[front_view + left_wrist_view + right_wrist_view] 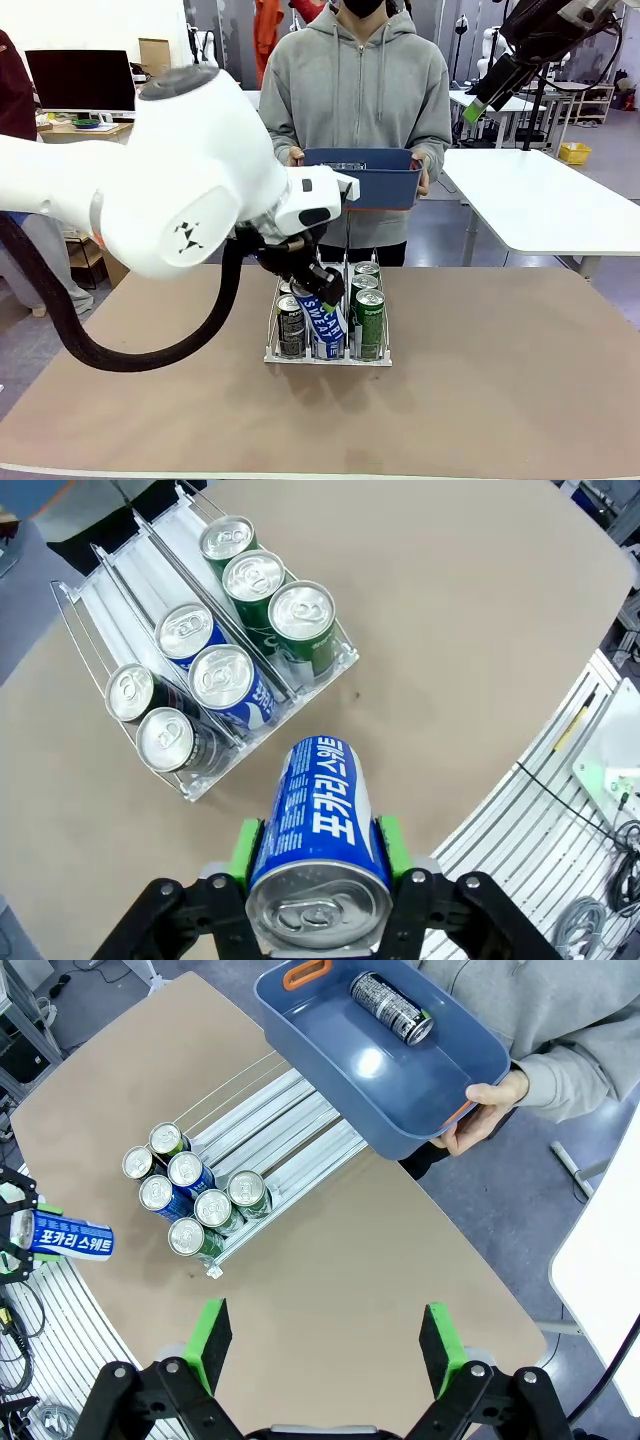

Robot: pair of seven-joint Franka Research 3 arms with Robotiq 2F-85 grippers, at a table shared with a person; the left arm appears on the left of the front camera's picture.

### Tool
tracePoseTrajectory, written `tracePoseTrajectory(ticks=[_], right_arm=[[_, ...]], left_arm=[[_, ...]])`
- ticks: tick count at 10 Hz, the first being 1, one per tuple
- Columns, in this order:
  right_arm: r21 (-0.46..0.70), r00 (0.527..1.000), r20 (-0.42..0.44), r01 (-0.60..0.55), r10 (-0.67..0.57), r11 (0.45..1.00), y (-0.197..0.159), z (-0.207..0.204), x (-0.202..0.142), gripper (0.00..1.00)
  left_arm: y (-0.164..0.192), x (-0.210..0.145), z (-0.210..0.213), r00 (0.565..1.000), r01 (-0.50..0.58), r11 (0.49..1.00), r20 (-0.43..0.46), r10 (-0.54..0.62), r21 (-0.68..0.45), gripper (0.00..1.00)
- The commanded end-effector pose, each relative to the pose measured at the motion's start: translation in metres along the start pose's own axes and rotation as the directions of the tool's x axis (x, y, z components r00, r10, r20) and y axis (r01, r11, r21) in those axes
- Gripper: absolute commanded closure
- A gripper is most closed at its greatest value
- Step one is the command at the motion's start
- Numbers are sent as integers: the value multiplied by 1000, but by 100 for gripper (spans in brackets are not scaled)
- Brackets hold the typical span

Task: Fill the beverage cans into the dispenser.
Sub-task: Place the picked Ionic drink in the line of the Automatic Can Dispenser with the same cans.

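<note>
My left gripper (pixel 318 846) is shut on a blue-and-white Pocari Sweat can (pixel 320 815), gripped near its top and tilted. In the front view this can (pixel 322 322) hangs over the front of the white wire dispenser (pixel 272 352). The dispenser (pixel 120 595) holds several upright cans: three green (pixel 253 575) in one lane, two blue (pixel 222 675) in the middle lane, two dark (pixel 165 738) in the third. My right gripper (pixel 326 1345) is open and empty, high above the table, and appears at the top right in the front view (pixel 478 102).
Across the table a person holds a blue plastic bin (pixel 365 192) in both hands. A dark can (pixel 392 1007) lies on its side in the bin (pixel 400 1085). The brown tabletop (pixel 500 380) is bare around the dispenser. A white table (pixel 540 200) stands behind on the right.
</note>
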State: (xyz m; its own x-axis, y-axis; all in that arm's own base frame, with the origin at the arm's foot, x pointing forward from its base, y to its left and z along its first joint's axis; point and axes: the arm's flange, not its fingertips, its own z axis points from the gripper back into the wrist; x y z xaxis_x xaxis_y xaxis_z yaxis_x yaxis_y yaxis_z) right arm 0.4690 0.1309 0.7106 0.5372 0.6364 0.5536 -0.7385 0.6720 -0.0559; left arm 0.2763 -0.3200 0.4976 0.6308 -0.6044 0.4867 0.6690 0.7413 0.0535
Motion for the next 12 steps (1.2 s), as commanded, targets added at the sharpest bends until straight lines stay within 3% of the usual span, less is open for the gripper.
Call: tracePoseTrajectory(ticks=[1, 7, 8, 9, 12], right_arm=[[0, 1000, 0, 1, -1, 1000, 1, 1, -3, 0], [0, 1000, 0, 1, -1, 1000, 1, 1, -3, 0], [0, 1000, 0, 1, -1, 1000, 1, 1, -3, 0], [0, 1000, 0, 1, -1, 1000, 1, 1, -3, 0], [0, 1000, 0, 1, -1, 1000, 1, 1, -3, 0]], left_arm=[[7, 7, -10, 1000, 24, 999, 19, -25, 49, 43], [4, 1, -16, 999, 27, 999, -18, -27, 21, 43], [5, -5, -25, 986, 166, 985, -14, -165, 43, 43], [6, -5, -36, 978, 206, 978, -18, -206, 3, 43], [8, -1, -66, 973, 231, 973, -18, -230, 27, 43]])
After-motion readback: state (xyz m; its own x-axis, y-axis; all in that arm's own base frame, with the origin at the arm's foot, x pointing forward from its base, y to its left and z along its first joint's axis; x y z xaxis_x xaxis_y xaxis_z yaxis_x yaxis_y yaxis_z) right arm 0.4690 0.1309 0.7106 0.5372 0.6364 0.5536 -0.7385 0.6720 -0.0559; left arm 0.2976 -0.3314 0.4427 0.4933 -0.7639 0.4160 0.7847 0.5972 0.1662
